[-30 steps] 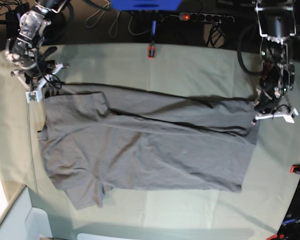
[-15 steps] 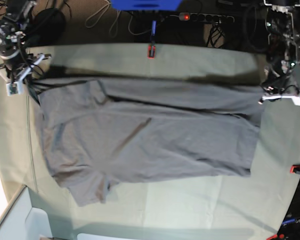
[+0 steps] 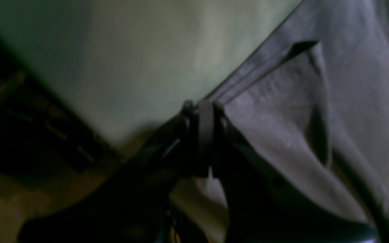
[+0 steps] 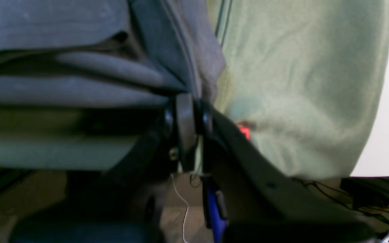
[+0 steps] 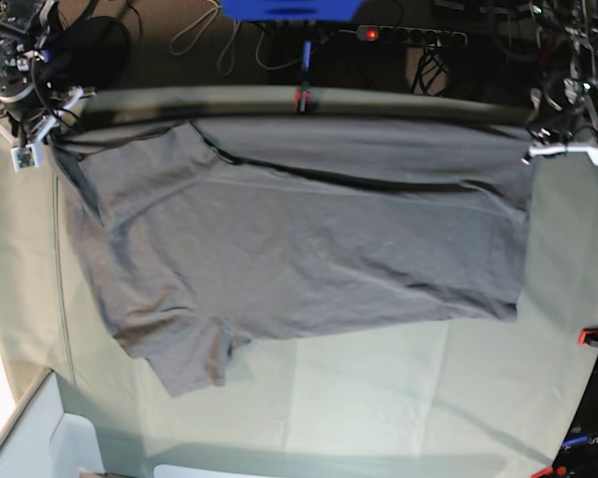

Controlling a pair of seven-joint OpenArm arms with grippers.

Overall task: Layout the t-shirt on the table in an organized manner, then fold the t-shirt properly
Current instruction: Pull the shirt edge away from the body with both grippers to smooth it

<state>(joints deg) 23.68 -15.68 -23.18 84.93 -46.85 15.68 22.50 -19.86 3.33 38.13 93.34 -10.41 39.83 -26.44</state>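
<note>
The dark grey t-shirt (image 5: 299,249) is stretched across the table (image 5: 399,408), its far edge lifted between my two grippers. My right gripper (image 5: 40,134) is shut on the shirt's far left corner near the shoulder. In the right wrist view the right gripper (image 4: 186,101) pinches bunched grey cloth (image 4: 79,50). My left gripper (image 5: 538,149) is shut on the far right hem corner. In the left wrist view the left gripper (image 3: 203,111) clamps the shirt's hem (image 3: 282,111). One sleeve (image 5: 184,358) lies at the near left.
A red-orange clip (image 5: 301,100) sits at the table's far edge and another (image 5: 596,337) at the right edge. A power strip (image 5: 409,36) and cables lie behind the table. A white box (image 5: 30,438) stands at the near left corner.
Both grippers have pulled the shirt's far edge farther toward the back of the table. The shirt has been drawn taut and lies flatter, with fewer folds.
</note>
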